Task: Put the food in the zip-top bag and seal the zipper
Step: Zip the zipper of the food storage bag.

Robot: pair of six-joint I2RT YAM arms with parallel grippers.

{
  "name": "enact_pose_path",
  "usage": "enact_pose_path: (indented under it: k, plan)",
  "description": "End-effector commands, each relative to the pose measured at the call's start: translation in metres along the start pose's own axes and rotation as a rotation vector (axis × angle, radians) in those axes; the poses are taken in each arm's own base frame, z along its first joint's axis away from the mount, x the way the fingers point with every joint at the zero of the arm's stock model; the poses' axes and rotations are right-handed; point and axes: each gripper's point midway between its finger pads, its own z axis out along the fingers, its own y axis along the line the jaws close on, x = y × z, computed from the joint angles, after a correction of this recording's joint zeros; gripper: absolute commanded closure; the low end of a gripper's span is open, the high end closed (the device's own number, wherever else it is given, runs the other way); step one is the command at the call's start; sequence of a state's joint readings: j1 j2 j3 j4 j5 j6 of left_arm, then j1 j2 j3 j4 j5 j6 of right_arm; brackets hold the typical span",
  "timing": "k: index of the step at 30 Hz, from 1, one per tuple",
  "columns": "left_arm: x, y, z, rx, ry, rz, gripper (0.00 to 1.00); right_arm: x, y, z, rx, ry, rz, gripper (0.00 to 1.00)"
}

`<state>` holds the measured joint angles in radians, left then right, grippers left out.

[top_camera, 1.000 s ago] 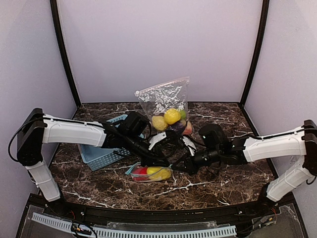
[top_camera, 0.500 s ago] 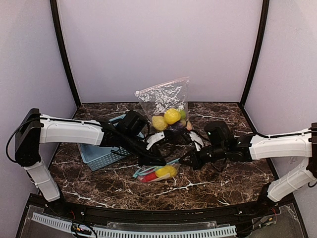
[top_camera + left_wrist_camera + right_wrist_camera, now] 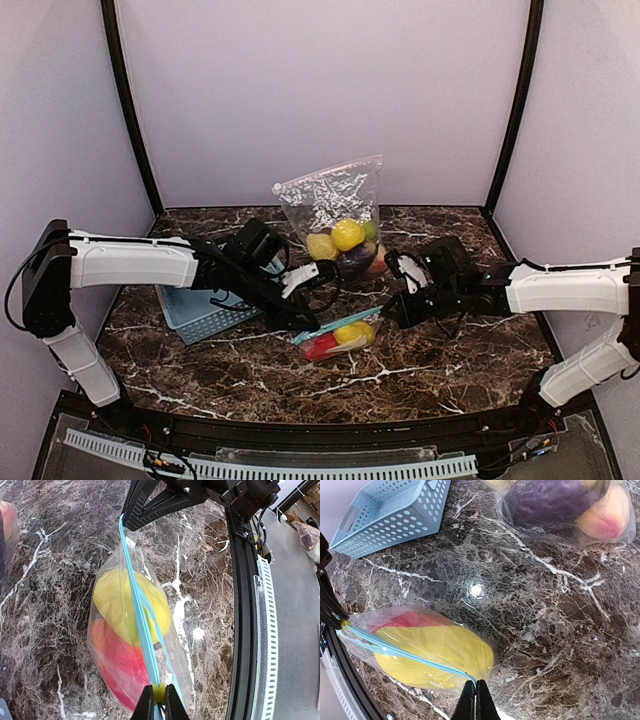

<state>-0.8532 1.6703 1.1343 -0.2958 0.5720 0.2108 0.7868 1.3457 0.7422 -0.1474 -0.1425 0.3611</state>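
Evidently stretch hold: left gripper pinched on one zipper end, right gripper pinched on other, so strip runs straight, likely for sealing. Yellow lemon, red piece inside zip-top bag, slung between grippers.

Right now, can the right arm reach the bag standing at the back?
Probably not yet: the right gripper is shut on one end of the small bag, the left gripper on the other. Otherwise the way to the standing bag looks free.

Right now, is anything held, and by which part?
Both hold the small zip-top bag: the left gripper pinches one end of its blue zipper, the right gripper the other end.
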Motion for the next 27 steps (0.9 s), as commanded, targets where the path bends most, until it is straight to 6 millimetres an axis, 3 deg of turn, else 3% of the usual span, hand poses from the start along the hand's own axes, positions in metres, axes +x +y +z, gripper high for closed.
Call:
enact_pose_path:
  k: [1,14,18,22,24,27]
  plan:
    - [0.039,-0.011,-0.017,0.013,0.114,-0.073,0.99,-0.003,-0.047,-0.011,0.21,-0.016,0.065,1.0]
    - [0.037,-0.009,-0.026,0.007,0.078,-0.1,0.99,0.0,-0.049,-0.012,0.209,-0.004,0.065,1.0]
    - [0.024,-0.021,-0.028,0.077,0.024,-0.121,0.99,-0.01,-0.021,-0.014,0.062,-0.025,0.0,0.98]
    - [0.01,-0.033,-0.03,0.153,-0.024,-0.169,0.99,-0.032,0.014,-0.032,-0.081,-0.11,-0.094,0.46]
    - [0.005,-0.036,-0.03,0.18,-0.033,-0.196,0.99,-0.043,0.035,-0.042,-0.151,-0.159,-0.148,0.24]
    - [-0.001,-0.044,-0.032,0.231,-0.042,-0.221,0.99,-0.052,0.07,-0.053,-0.268,-0.214,-0.226,0.11]
